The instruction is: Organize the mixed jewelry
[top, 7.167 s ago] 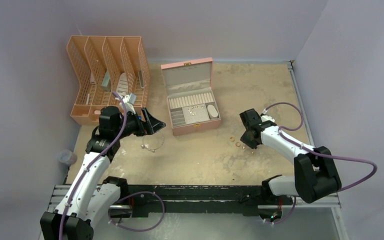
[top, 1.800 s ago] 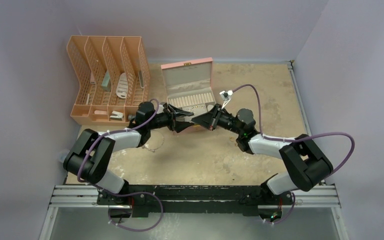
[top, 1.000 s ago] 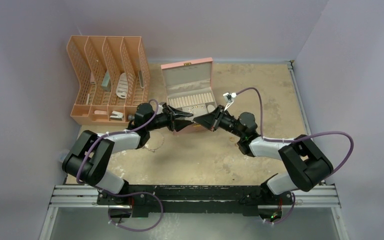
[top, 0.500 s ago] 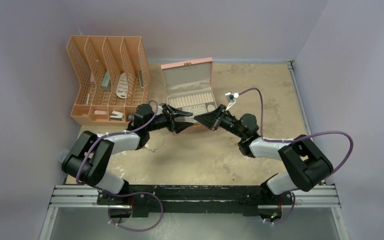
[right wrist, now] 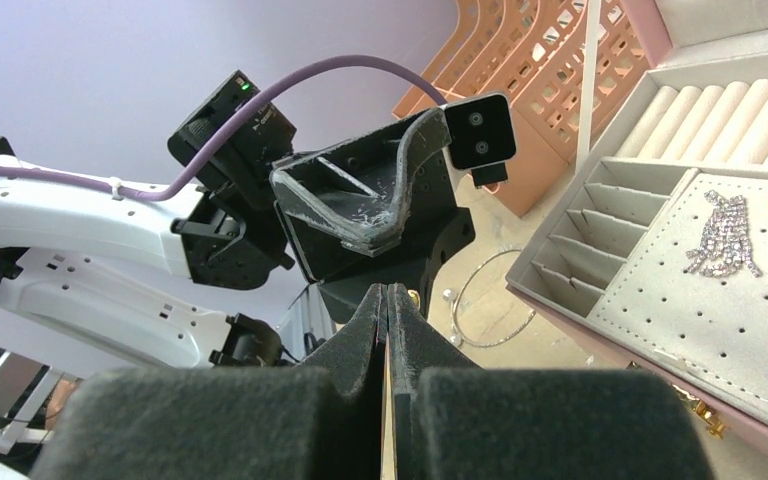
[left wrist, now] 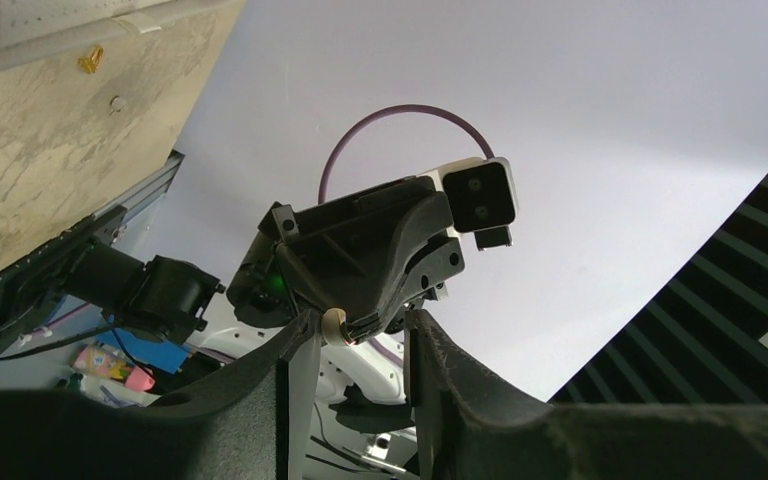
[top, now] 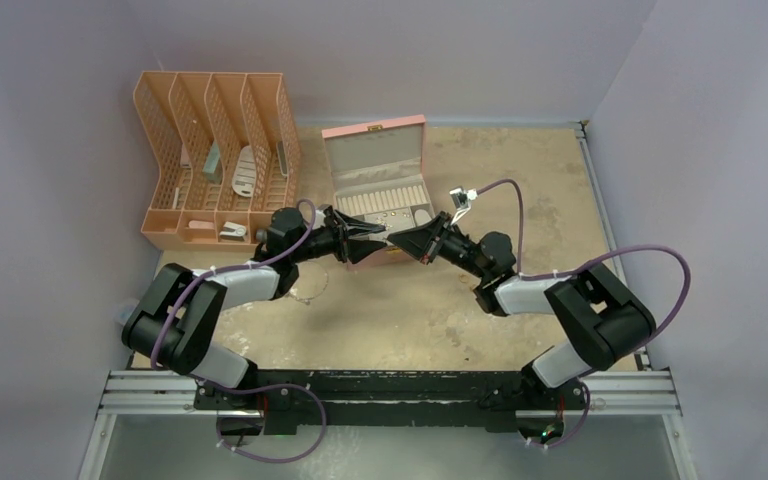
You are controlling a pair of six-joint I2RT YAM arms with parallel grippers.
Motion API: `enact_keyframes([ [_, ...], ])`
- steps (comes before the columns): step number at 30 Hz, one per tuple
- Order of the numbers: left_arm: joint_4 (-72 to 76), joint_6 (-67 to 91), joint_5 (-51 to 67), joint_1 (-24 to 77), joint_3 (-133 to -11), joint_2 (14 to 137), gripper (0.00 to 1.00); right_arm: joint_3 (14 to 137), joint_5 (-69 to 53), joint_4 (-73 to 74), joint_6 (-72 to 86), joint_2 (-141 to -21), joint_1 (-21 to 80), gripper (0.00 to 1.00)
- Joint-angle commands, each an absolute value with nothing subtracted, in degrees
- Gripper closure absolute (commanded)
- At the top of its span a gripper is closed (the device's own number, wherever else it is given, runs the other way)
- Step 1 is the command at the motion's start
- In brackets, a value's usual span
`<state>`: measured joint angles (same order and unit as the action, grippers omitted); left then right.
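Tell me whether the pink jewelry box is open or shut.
Open. On the pink jewelry box, the lid stands raised at the back, leaving the ring rolls and perforated pad exposed.

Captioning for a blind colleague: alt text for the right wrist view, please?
The right gripper, shut on a tiny gold ring, faces the open left gripper head-on. At the frame's right lies the open pink jewelry box holding a crystal earring; a silver bangle rests on the table beside it.

From above, both arms cover the box (top: 374, 150) front and part of the loop (top: 312, 291). The ring (left wrist: 332, 325) is half behind a right gripper finger.
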<state>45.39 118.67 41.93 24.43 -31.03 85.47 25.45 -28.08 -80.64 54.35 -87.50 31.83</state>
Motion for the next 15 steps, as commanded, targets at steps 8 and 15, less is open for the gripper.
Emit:
enact_keyframes([
  [8,49.0,119.8,42.9,24.6,-30.5,83.8,0.68,25.8,-28.7,-88.0,55.3,-89.1,32.1,1.0],
  [15,49.1,119.8,42.5,24.6,-30.4,83.9,0.77,25.3,-29.1,-88.5,55.6,-88.7,32.0,1.0],
])
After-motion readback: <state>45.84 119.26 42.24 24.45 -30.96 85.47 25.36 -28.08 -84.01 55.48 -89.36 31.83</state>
